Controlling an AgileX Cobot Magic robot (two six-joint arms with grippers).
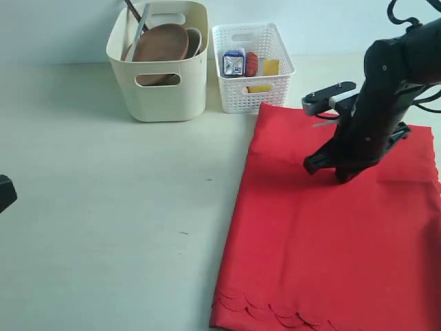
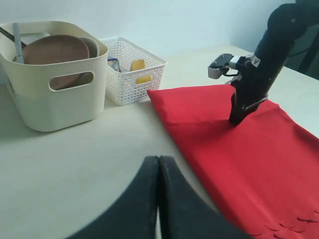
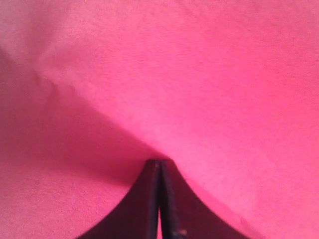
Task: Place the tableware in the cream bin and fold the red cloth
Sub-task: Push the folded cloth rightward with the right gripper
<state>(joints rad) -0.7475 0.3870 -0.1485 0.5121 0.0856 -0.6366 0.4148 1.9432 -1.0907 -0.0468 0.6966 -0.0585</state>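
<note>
Red cloth (image 1: pixel 310 255), a large bright rectangle of fabric with a scalloped edge, lay spread on the pale table (image 1: pixel 103 207) and filled the lower right of the exterior view, with the scallops toward the bottom edge. It looked mostly flat, so I judged that the folding was the part of the task left to do.

At the upper left stood the tall cream plastic bin (image 1: pixel 162 89) with oval handle holes. The round brown wooden plate (image 1: pixel 160 43) leaned on its edge inside it, probably because the tub is narrow, and a silver table knife (image 1: pixel 140 27) and dark chopsticks (image 1: pixel 132 10) stuck up beside it. Just to the right of it was the smaller white lattice basket (image 1: pixel 251 89) holding a blue-white carton (image 1: pixel 233 62).

The right gripper (image 1: pixel 341 176) pointed down onto the upper part of the cloth. Its fingers (image 3: pixel 149 199) were clenched together with the tips on the fabric. A crease ran out from them, but I could not tell if any fabric was caught between them.

The left gripper (image 2: pixel 158 199) hung above bare table, away from the cloth, with its fingers pressed together on nothing; it seemed to be waiting.
</note>
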